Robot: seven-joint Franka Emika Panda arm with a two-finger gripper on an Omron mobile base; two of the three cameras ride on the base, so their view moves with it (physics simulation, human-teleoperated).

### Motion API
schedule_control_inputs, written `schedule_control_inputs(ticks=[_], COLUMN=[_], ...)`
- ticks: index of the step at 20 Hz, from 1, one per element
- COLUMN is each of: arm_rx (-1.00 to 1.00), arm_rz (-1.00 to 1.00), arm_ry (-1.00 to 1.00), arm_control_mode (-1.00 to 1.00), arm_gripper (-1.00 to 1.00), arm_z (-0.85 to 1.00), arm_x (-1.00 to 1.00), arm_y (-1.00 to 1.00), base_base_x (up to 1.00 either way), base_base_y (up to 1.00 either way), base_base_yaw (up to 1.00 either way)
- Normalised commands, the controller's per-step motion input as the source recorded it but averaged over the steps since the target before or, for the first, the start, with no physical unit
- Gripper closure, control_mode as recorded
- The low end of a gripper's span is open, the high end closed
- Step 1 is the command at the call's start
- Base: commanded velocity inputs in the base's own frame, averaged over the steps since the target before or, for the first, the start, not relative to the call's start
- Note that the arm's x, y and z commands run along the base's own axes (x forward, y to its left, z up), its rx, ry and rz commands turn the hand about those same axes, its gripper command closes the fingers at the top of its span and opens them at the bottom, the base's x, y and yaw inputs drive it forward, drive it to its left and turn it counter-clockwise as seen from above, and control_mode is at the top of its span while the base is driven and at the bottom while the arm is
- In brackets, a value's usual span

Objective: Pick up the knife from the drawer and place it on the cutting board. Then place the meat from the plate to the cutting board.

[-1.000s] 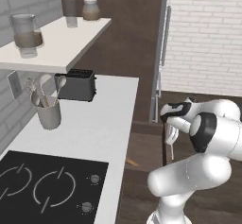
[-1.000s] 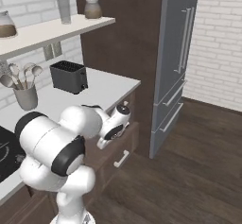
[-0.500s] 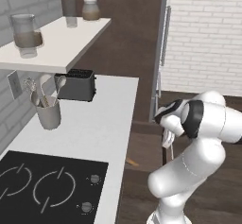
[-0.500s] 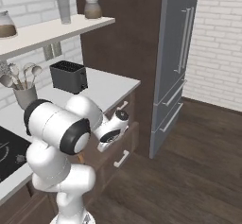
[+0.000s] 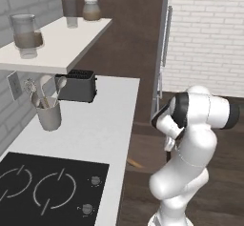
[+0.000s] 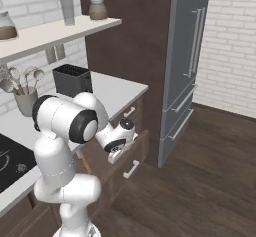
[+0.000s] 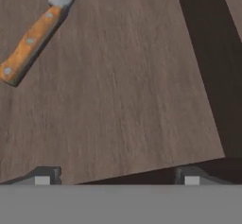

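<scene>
Over the open drawer: knife not yet picked

Inside the drawer (image 7: 123,76), on its brown wooden floor, lies the knife (image 7: 35,34), untouched, off toward the upper left of the hand view. Hand (image 7: 116,178) spread wide, holding nothing. Nothing done so far (board and meat to follow). Orange-brown riveted handle, silver-grey blade running past the frame edge.

Count: one knife (image 7: 33,38), one toaster (image 5: 78,85), one utensil holder (image 5: 48,113), two shelf jars (image 5: 90,9), two stove knobs (image 5: 95,180).

My knife (image 7: 33,38) has an orange-brown handle with pale rivets and a silver-grey blade; the drawer floor (image 7: 123,86) is grained brown wood.
</scene>
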Motion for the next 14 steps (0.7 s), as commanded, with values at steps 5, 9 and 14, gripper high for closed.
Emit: schedule_control_inputs(ticks=[5,9,14], arm_rx=[-0.13,-0.12,-0.09], arm_rz=[-0.04,-0.03,-0.04], arm_ry=[0.0,0.0,0.0], arm_control_mode=[-1.0,-1.0,-1.0], arm_gripper=[-1.0,-1.0,-1.0], arm_z=[-0.43,-0.52,-0.25], arm_x=[0.0,-0.05,-0.14], arm_y=[-0.48,-0.83,-1.0], base_base_x=[0.0,0.0,0.0], base_base_y=[0.0,0.0,0.0], base_base_yaw=[0.0,0.0,0.0])
